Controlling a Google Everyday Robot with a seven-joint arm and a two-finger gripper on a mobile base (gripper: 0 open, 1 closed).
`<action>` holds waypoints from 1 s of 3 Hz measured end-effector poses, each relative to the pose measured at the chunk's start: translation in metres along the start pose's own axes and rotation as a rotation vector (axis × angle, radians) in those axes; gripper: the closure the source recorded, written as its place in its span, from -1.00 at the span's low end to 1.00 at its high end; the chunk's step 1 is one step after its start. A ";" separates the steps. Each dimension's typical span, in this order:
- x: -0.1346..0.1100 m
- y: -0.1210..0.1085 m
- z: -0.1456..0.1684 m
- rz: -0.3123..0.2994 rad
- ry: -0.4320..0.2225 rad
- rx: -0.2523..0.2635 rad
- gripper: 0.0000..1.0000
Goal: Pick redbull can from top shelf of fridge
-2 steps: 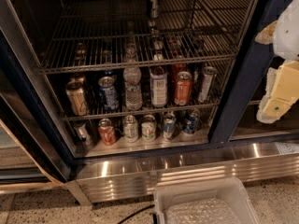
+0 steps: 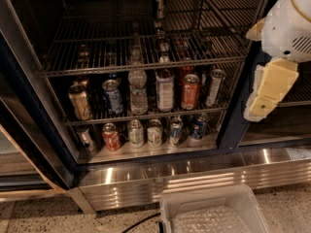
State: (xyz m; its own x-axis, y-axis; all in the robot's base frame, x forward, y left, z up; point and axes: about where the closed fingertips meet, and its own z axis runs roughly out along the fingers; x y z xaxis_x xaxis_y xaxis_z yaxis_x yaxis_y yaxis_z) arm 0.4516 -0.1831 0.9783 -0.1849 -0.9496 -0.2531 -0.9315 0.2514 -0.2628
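Your redbull can [image 2: 214,87], as best it can be judged, is the slim silver-and-blue one standing upright near the front right corner of the wire table [image 2: 97,119]; that table is the upper of the two stocked racks, which I take for the top shelf; a wide wire rack [image 2: 146,62] sits close over the can's lid, so you have little room above it. Just beside it, toward the table's left edge, stands an orange-red can [image 2: 190,91], then a labelled bottle [image 2: 165,89] and a clear bottle [image 2: 138,92], all along the front edge; whether the two cans touch, you cannot tell. Off the table's right edge runs the dark frame post [image 2: 236,120] of the fridge; the hand [image 2: 262,101] hangs outside that post, in front of the fridge, well apart from the can and at about its level.

So the can lies to the left of the hand and deeper in, past the post; its long axis is vertical, so in my judgement you want a level, side-on approach over the front edge rather than from above, clearing the post first and keeping off the orange-red neighbour. The hand is spread; nothing shows in it; there is only the one arm to use.
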 end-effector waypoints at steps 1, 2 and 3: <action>-0.046 -0.009 0.011 -0.029 -0.088 0.017 -1.00; -0.088 -0.029 0.019 -0.058 -0.162 0.057 -1.00; -0.088 -0.029 0.019 -0.058 -0.162 0.057 -1.00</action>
State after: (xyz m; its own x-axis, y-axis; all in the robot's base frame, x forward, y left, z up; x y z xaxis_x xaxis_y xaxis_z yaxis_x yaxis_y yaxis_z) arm 0.5011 -0.1036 0.9908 -0.0745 -0.9215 -0.3813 -0.9190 0.2118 -0.3324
